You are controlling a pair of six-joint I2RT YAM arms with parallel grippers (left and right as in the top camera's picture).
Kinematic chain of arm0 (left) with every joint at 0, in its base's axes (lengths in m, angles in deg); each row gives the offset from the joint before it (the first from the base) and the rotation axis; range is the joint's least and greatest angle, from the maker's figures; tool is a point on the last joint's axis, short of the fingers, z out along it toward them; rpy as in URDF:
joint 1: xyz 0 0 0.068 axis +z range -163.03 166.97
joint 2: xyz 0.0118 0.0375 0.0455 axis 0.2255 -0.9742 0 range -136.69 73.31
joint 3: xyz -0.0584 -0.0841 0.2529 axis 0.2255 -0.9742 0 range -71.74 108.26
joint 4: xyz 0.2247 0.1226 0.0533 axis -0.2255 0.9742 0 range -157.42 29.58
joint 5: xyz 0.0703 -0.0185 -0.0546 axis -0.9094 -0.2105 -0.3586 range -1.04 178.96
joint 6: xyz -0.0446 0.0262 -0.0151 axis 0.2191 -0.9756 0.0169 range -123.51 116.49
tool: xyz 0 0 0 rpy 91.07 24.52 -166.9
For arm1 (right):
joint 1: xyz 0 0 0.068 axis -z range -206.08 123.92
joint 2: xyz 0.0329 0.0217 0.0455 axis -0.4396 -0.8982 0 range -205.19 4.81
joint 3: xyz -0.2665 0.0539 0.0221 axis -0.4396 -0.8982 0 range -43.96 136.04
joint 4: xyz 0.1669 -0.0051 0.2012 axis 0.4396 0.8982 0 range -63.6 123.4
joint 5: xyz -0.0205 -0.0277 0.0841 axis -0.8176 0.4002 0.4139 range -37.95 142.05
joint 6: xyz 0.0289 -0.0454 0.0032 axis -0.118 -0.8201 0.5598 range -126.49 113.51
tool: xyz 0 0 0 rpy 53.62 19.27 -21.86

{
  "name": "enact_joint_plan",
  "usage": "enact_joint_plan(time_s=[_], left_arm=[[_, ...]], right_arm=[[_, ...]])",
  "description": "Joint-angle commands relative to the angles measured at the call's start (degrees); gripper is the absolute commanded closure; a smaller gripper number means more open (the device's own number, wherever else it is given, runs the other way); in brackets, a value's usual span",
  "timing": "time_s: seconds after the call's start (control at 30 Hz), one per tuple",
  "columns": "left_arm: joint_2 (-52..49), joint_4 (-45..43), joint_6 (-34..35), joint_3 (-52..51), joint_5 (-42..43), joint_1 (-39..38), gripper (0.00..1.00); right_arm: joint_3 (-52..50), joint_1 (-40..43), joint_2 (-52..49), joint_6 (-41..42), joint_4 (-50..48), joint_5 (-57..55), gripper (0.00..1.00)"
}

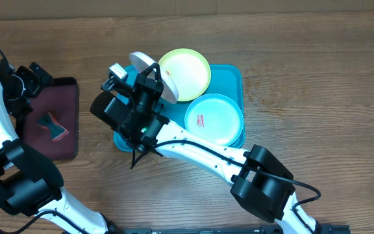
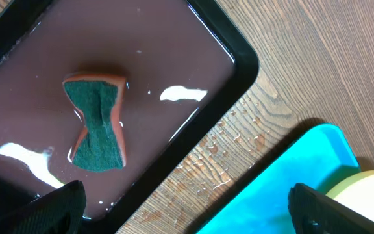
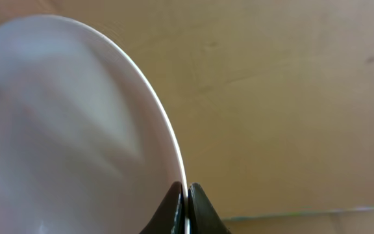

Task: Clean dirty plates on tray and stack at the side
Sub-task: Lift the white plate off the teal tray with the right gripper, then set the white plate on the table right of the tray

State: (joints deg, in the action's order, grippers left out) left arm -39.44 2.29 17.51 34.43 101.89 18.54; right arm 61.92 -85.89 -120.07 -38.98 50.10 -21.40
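Observation:
My right gripper (image 1: 153, 83) is shut on the rim of the white plate (image 1: 147, 65) and holds it tilted on edge above the left end of the turquoise tray (image 1: 234, 73). In the right wrist view the fingers (image 3: 187, 198) pinch the plate's thin edge (image 3: 63, 130). The pale yellow-green plate (image 1: 186, 73) lies at the back of the tray. The mint-blue plate (image 1: 214, 118), with a red smear, lies at the front right. My left gripper (image 2: 187, 214) is open and empty, near the dark maroon tray.
A dark maroon tray (image 1: 67, 97) with a black rim stands at the left, wet, holding a green and orange sponge (image 2: 97, 123). Water drops lie on the wood (image 2: 229, 140) between it and the turquoise tray's corner (image 2: 284, 175).

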Motion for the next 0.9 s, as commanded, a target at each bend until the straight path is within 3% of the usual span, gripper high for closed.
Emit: enact_joint_plan(time_s=[0.0, 0.1, 0.17, 0.33, 0.4, 0.6, 0.87], left_arm=[[0.0, 0.1, 0.0, 0.7, 0.6, -0.3, 0.0], [0.0, 0.1, 0.0, 0.7, 0.6, -0.3, 0.0], [0.0, 0.1, 0.0, 0.7, 0.6, -0.3, 0.0], [0.0, 0.1, 0.0, 0.7, 0.6, -0.3, 0.0], [0.0, 0.1, 0.0, 0.7, 0.6, -0.3, 0.0], [0.0, 0.1, 0.0, 0.7, 0.6, -0.3, 0.0], [0.0, 0.1, 0.0, 0.7, 0.6, -0.3, 0.0]], right_arm=[[1.3, 2.3, 2.1, 18.8, 3.4, 7.9, 0.96], [1.4, 3.4, 2.6, 28.1, 5.6, 8.7, 0.96], [1.4, 4.1, 3.6, 29.4, 6.4, 10.5, 0.96], [1.4, 8.7, 9.4, 33.0, 11.3, 28.1, 0.96], [1.4, 15.0, 13.5, 39.6, 15.8, 42.8, 0.96], [1.3, 31.8, 16.5, 46.7, 23.8, 66.1, 0.96], [0.3, 54.4, 13.4, 46.7, 31.6, 76.4, 0.96]])
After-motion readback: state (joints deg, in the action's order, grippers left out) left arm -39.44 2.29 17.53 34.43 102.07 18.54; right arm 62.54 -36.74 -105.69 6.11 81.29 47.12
